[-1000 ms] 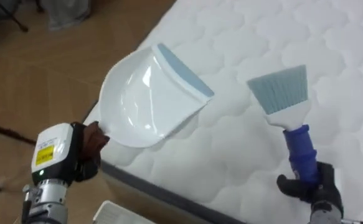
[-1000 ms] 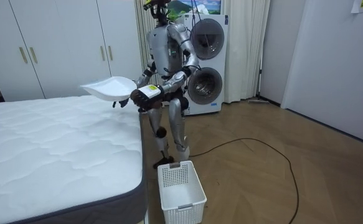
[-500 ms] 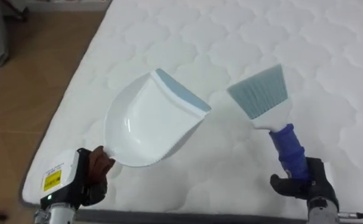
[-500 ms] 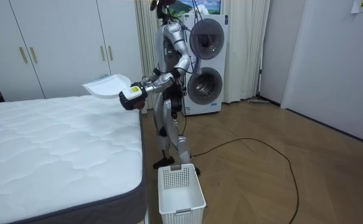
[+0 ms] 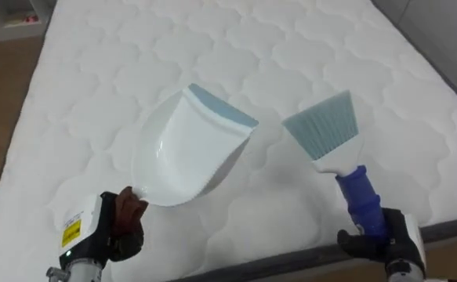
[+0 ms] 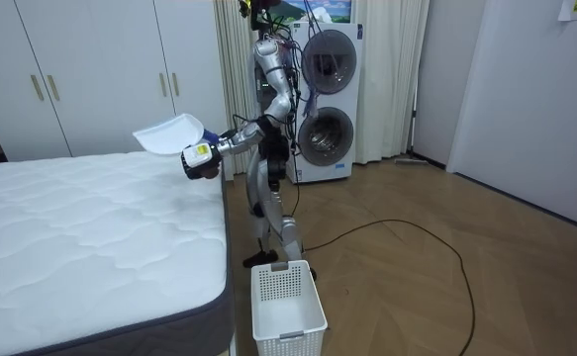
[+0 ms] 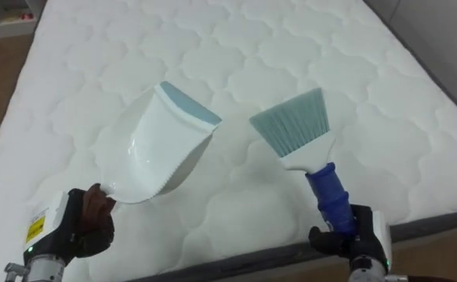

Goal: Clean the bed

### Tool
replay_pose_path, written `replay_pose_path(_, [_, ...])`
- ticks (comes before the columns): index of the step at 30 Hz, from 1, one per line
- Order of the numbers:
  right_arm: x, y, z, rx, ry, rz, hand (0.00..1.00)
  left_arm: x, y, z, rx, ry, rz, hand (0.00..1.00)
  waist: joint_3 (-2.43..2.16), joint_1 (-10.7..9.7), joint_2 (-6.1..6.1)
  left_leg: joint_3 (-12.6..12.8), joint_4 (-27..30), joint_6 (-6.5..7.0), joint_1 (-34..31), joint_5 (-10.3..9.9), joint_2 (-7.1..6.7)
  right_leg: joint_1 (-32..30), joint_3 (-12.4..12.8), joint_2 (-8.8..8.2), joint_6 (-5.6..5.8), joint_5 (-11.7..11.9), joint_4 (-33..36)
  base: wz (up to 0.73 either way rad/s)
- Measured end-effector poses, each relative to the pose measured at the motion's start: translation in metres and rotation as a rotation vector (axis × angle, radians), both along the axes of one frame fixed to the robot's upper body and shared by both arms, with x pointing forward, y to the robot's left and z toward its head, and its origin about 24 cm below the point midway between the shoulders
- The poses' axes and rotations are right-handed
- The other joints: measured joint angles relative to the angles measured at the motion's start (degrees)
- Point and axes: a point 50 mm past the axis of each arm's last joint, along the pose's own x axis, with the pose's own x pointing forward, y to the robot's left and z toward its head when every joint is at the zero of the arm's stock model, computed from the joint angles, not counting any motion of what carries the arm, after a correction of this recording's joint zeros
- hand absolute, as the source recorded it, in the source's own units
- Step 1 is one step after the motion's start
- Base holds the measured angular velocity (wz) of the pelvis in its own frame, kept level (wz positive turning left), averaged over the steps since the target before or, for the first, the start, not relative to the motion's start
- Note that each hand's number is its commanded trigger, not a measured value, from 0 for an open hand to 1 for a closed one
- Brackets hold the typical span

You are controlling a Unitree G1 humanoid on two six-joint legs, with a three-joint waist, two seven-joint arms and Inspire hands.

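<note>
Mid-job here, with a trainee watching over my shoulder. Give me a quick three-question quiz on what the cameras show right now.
1. True or false: the dustpan lies flat on the mattress.
2. The right hand grips the brush by: A) its bristles B) its blue handle C) a cord.
3. Fill in: the white basket stands on the ___ by the robot's feet.
Key: 1 false, the left hand holds the dustpan up over the mattress. 2 B. 3 floor.
</note>
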Motion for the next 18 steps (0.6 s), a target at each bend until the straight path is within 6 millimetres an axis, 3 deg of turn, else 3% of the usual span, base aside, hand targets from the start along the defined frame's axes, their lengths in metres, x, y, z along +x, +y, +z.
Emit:
replay_pose_path(3, [0.000, 0.001, 0.000, -0.007, -0.007, -0.012, 0.00, -0.001, 0.001, -0.001, -0.074, -0.005, 0.042, 0.00, -0.06, 0.16, -0.19, 0.82, 0.85, 0.19, -0.07, -0.13, -0.30, -0.13, 1.09, 0.09, 0.31, -0.16, 0.50, -0.11])
replay_pose_path(7, [0.000, 0.004, -0.001, -0.020, -0.007, -0.014, 0.00, 0.001, 0.002, -0.005, -0.154, -0.001, 0.088, 0.00, 0.06, 0.09, -1.20, 0.96, 1.71, 0.86, 0.03, -0.54, -1.70, -1.91, -0.38, -1.68, 0.80, -2.25, 5.06, 0.04])
replay_pose_path(9, [0.000, 0.007, -0.002, -0.012, -0.004, -0.012, 0.00, 0.002, 0.000, -0.008, -0.195, 0.004, 0.111, 0.00, 0.27, 0.11, -1.52, 0.76, 1.75, 1.07, -0.10, -0.67, -1.94, -1.91, -0.30, -1.97, 1.00, -2.18, 5.08, -0.02])
replay_pose_path(18, [-0.004, 0.012, -0.009, 0.005, 0.032, 0.009, 0.00, -0.006, -0.001, -0.022, -0.327, 0.061, 0.208, 0.00, 0.34, 1.22, -1.73, -0.29, 1.35, 1.14, 0.24, -0.69, -1.27, -0.20, -1.17, -1.79, 0.97, -1.16, 2.52, 0.05])
